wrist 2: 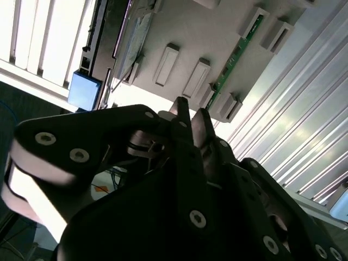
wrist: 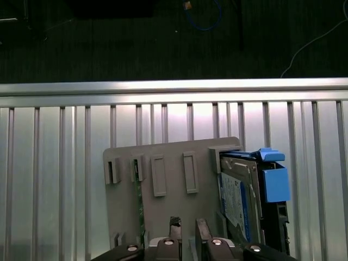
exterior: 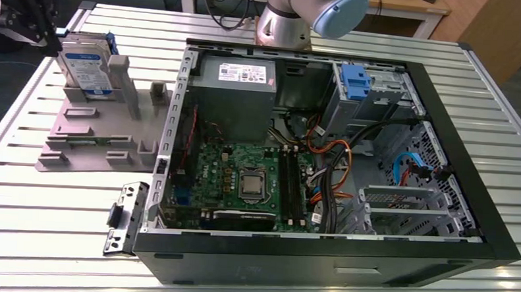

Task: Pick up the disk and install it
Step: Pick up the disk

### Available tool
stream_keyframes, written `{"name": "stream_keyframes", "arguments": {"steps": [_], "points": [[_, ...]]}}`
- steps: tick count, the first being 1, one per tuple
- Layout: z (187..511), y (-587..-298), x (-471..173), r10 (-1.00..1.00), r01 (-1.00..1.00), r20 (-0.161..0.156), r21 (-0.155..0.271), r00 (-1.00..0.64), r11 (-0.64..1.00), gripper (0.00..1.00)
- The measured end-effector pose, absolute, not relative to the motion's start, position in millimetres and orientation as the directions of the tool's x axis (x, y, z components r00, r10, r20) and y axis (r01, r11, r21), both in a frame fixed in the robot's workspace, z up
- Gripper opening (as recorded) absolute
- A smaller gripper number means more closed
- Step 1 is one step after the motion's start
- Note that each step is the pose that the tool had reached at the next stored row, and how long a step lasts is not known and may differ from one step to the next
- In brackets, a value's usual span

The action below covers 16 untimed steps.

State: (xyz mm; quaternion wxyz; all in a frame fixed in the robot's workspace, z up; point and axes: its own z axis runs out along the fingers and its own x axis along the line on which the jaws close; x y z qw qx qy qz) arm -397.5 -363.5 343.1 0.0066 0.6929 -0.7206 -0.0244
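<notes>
Currently, disk (exterior: 82, 69): upright in grey stand (exterior: 76, 135), exterior view's left, beside open computer case (exterior: 326, 258).
Gripper (wrist: 188, 225): over stand, near disk, fingers slightly apart, holding nothing.

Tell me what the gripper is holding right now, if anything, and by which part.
Nothing. The gripper has an empty gap between its fingertips, and the hard drive stands apart from it, on edge in the grey plastic stand.
</notes>
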Motion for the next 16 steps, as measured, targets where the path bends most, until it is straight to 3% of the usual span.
{"name": "stream_keyframes", "arguments": {"steps": [4,6,8,9,16], "points": [[343.1,-363.5,-397.5,-0.999,-0.998,-0.024,0.044,-0.04,0.038,0.41],[343.1,-363.5,-397.5,-0.999,-0.998,-0.024,0.044,-0.039,0.038,0.47],[343.1,-363.5,-397.5,-0.999,-0.998,-0.024,0.044,-0.039,0.038,0.47],[343.1,-363.5,-397.5,-0.999,-0.998,-0.024,0.044,-0.039,0.038,0.53],[336.0,-363.5,-397.5,-0.999,-0.998,-0.024,0.044,-0.039,0.038,0.53]]}}
